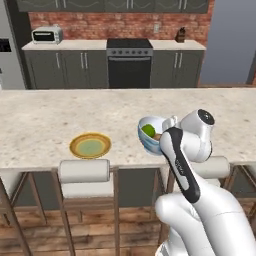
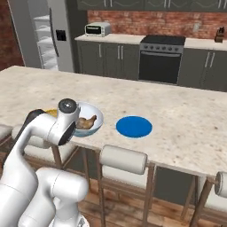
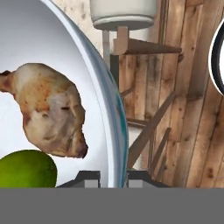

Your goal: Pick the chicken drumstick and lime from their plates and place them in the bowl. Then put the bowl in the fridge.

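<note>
Bowl (image 3: 111,109) rim gripped, drumstick (image 3: 50,109), lime (image 3: 26,168) inside

- Even, soft, rendered light is filling the kitchen; no single source is showing itself.
- The island counter (image 1: 60,115) is reading bright, with almost no cast shadows.
- Both base views are looking slightly soft and low in detail.
- The bowl (image 3: 65,57) interior is glowing pale, shading smoothly, without hard glare.
</note>
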Controlling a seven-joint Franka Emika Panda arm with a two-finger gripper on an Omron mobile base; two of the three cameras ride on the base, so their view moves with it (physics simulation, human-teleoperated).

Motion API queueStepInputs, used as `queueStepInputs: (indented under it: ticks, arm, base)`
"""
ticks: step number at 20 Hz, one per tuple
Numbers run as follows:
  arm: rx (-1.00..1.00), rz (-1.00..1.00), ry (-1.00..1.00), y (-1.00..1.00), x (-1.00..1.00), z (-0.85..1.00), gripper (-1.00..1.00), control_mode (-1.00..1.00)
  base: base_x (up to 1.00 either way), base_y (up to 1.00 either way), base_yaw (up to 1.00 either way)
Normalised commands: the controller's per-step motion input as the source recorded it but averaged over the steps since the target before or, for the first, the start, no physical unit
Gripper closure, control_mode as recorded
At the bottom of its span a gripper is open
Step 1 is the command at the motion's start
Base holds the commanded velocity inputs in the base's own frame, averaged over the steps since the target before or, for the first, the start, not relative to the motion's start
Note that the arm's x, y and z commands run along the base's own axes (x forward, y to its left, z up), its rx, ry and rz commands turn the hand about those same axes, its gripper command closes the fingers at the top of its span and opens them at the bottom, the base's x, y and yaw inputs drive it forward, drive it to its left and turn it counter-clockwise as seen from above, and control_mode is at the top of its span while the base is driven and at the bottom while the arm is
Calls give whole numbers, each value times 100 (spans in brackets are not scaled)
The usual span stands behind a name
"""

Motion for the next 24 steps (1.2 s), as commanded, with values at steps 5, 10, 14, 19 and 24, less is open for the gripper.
queueStepInputs:
  ticks: [5,10,14,19,24]
  arm:
    - [0,0,0,0,0,0,100,100]
    - [0,0,0,0,0,0,100,100]
    - [0,0,0,0,0,0,100,100]
    - [0,0,0,0,0,0,100,100]
    - [0,0,0,0,0,0,100,100]
  base:
    - [0,92,16]
    - [0,94,10]
    - [4,94,8]
    - [9,94,3]
    - [13,94,2]
